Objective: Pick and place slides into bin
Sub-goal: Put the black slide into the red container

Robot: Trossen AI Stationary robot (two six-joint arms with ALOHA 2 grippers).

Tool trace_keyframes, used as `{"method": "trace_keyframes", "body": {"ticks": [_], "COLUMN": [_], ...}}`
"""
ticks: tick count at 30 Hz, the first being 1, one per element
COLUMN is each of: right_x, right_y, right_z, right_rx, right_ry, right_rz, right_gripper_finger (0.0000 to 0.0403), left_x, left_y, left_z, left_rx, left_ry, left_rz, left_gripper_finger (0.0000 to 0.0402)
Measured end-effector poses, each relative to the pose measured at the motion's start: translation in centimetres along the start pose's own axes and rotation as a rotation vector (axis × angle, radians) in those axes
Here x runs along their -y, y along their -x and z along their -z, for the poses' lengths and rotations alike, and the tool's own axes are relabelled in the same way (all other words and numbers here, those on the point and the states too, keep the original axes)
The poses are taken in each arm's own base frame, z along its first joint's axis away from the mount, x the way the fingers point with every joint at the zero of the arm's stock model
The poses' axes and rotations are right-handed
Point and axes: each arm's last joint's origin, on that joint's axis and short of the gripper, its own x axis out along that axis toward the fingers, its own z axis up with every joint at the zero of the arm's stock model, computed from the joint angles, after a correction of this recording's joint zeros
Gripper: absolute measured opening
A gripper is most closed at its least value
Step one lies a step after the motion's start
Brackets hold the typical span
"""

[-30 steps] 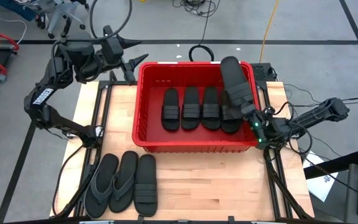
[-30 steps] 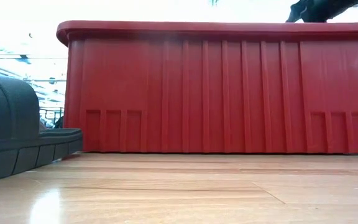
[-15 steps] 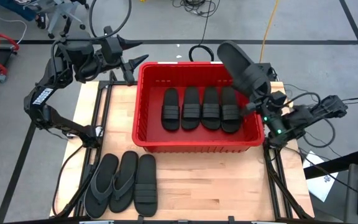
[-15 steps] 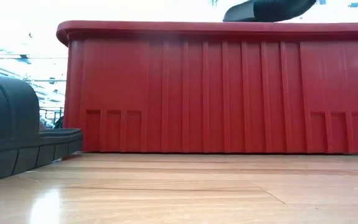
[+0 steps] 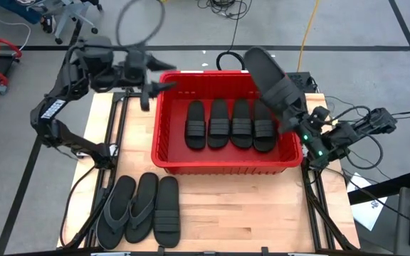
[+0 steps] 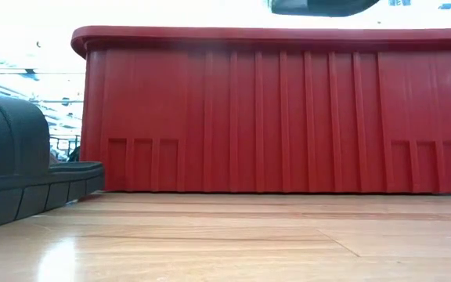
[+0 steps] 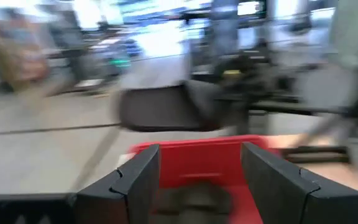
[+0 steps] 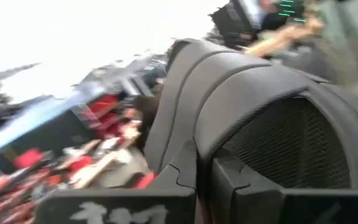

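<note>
Your right pincer (image 5: 301, 130) is pinching a slide (image 5: 272, 82) by one end and carrying it in the air over the far right corner of the bin (image 5: 164, 153), with most of its length cantilevered out beyond the grip. That is your main worry: a hold on one end of a floppy rubber sandal can let it swing or slip, and if it goes now it may land across the rim or outside the bin on the far side rather than inside. Four slides (image 5: 230, 124) already lie side by side on the bin floor, filling much of its width, and the carried one will likely pass to the left pincer; released tilted, it could prop against the wall. Watch the left arm too: its left pincer (image 5: 148, 87) is spread and holds nothing, and it hovers just at the bin's far left corner, where the blur suggests it is moving. If both arms work over the bin together they could collide. Two flip-flops and one more slide (image 5: 140, 210) wait on the surface (image 5: 248, 206) at the near left, well apart from the bin.
</note>
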Motion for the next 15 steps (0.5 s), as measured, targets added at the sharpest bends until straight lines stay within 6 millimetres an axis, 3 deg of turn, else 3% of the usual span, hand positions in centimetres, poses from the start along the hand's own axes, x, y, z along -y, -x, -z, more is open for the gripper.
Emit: {"method": "trace_keyframes", "body": {"ticks": [4, 9, 15], "right_x": [-0.2, -0.5, -0.5], "right_y": [0.3, 0.3, 0.3], "right_z": [0.4, 0.8, 0.9], "right_rx": [-0.009, -0.013, -0.01], "right_ry": [0.03, 0.042, 0.051], "right_rz": [-0.045, -0.08, -0.1], "right_gripper_finger": [0.0004, 0.0005, 0.0005], "left_x": [-0.2, -0.2, 1.1], "left_y": [-3.8, -10.7, -16.2], "left_z": [0.9, 3.3, 4.6], "left_rx": [-0.012, -0.032, 0.063], "left_ry": [0.077, 0.118, -0.009], "left_rz": [0.119, 0.286, 0.317], "left_gripper_finger": [0.023, 0.023, 0.023]}}
